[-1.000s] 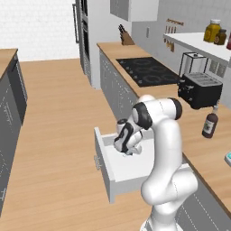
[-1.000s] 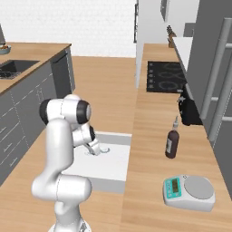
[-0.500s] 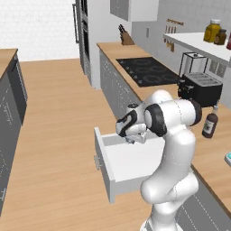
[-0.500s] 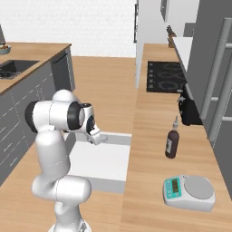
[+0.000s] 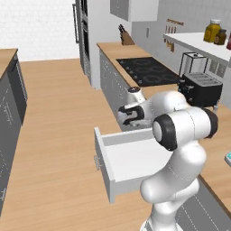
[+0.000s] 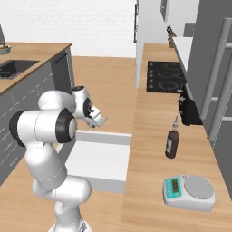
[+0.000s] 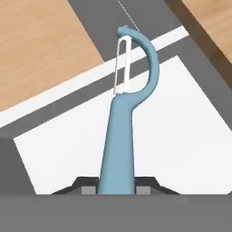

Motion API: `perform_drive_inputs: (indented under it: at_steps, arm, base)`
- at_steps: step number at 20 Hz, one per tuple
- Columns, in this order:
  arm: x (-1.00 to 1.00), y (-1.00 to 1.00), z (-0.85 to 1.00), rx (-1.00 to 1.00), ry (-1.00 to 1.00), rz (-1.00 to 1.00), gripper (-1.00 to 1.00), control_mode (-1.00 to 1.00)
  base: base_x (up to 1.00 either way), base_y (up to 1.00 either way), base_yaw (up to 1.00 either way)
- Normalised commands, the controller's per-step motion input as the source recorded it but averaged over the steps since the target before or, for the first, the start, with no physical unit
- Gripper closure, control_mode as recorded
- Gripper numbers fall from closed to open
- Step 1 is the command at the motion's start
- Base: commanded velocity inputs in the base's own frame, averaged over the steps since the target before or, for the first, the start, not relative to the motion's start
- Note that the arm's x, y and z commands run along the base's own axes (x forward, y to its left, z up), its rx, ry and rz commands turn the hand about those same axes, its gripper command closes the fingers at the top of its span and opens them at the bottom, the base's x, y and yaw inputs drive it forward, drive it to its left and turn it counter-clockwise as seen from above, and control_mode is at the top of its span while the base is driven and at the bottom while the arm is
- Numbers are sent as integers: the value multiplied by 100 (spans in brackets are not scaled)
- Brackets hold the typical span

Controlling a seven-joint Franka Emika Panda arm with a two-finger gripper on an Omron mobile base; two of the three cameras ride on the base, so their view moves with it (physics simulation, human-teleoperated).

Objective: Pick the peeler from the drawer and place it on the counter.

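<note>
In the hand view the peeler (image 7: pixel 121 136), with its light-blue handle and looped head with a whitish blade, sticks out from between my fingertips. My gripper (image 7: pixel 117 188) is shut on its handle. The open drawer (image 5: pixel 131 158) lies below it, its white inside bare (image 7: pixel 186 131). From the base views the gripper (image 5: pixel 127 116) (image 6: pixel 97 120) hangs above the far end of the drawer (image 6: pixel 102 158), close to the edge of the wood-grain counter (image 6: pixel 149 149). The counter (image 5: pixel 219 140) runs along the right.
A dark bottle (image 6: pixel 171 144) and a kitchen scale (image 6: pixel 188 191) stand on the counter beside the drawer. Farther along are a black toaster (image 5: pixel 200 90) and a stove top (image 5: pixel 146 71). Wooden floor lies left of the drawer.
The hand has risen out of the drawer with the peeler and swung toward the drawer's far end. The drawer stays open.
</note>
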Motion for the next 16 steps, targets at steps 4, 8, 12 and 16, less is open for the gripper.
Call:
perform_drive_inputs:
  at_steps: [4,8,12,16]
  arm:
    - [28,-62,81,-29,0,30,100,-100]
    - [1,-96,3,-10,0,23,100,-100]
    - [8,-100,-4,5,0,23,100,-100]
    - [19,-100,1,10,0,20,100,-100]
  base:
    - [0,0,0]
    - [0,0,0]
    - [0,0,0]
    - [0,0,0]
